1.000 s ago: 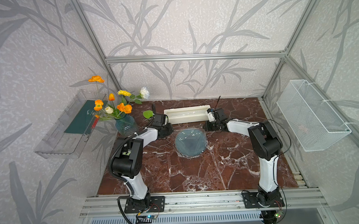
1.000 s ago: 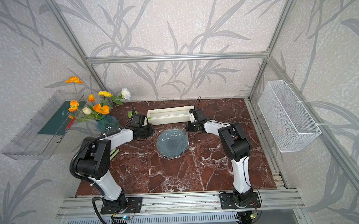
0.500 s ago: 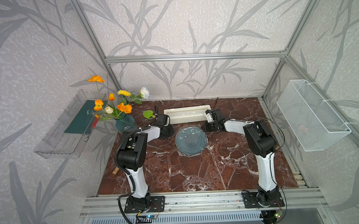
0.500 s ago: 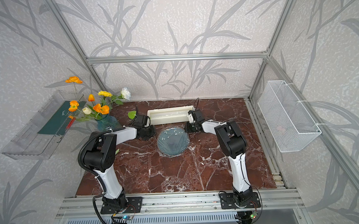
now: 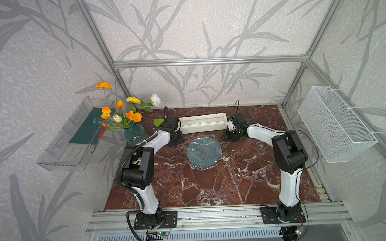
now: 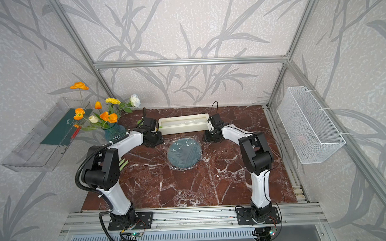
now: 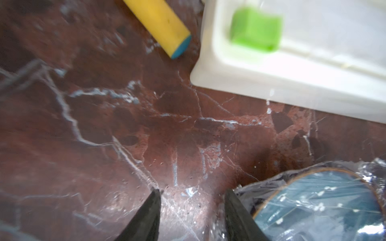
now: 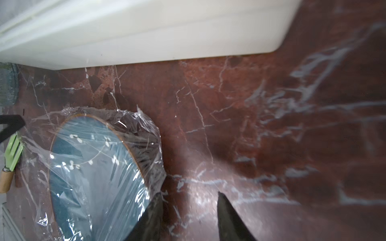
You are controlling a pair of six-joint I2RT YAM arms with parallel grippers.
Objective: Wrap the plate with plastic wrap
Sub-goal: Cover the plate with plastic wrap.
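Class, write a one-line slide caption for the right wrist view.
Right claw open beside the plate, plastic wrap stretched over it, white box nearby.

Bright, even light in both top views, soft shadows; wrist views blurred toward the edges, glare on the plastic wrap (image 8: 144,135)

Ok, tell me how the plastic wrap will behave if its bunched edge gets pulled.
The plastic wrap is wrinkled and bunched at the rim, so likely floppy: it should crumple rather than hold shape. It looks thin, so probably tears easily. It clings around the plate, so a tug may drag that along.
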